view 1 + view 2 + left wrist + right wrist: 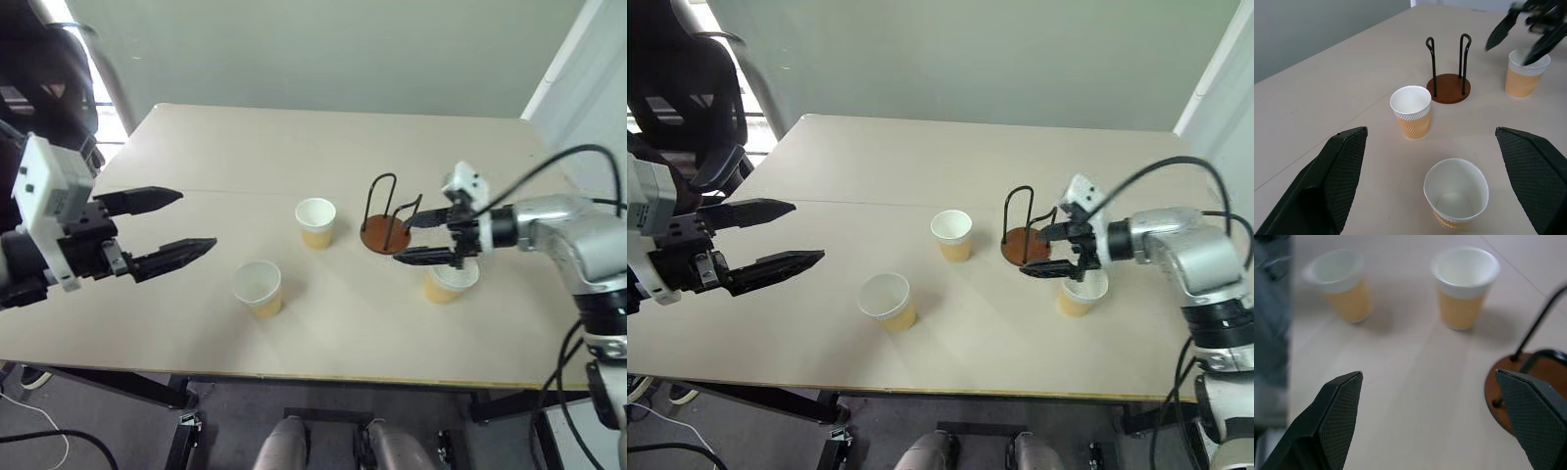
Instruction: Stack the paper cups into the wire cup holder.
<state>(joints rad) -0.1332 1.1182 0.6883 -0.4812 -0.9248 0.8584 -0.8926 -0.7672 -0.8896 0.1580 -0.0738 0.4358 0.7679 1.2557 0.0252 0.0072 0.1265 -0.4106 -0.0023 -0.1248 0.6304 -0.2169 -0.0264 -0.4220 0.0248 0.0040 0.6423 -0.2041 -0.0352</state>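
Three small tapered paper cups, tan-yellow outside and white inside with rolled white rims, stand upright and well apart on a pale beige table (323,147). Farthest left, the left gripper (167,226) hangs above the table's left part with its two black fingers spread wide and nothing between them, pointing across toward the cups. Next along, the near-left cup (259,287) sits closest to the table's front edge, clear of that gripper. Further right and a little farther back stands the middle cup (315,221), also untouched. Just beside it to the right is the wire cup holder (386,233), a round reddish-brown disc base carrying two upright black wire loops; no cup sits inside it. The right gripper (418,238) reaches in from the right at the holder's right side, its black fingers parted and empty, one fingertip level with the loops and the other over the near rim of the base; whether it touches the holder I cannot tell. Farthest right, the third cup (448,281) stands on the table partly under the right gripper's wrist, near the holder but apart from it.
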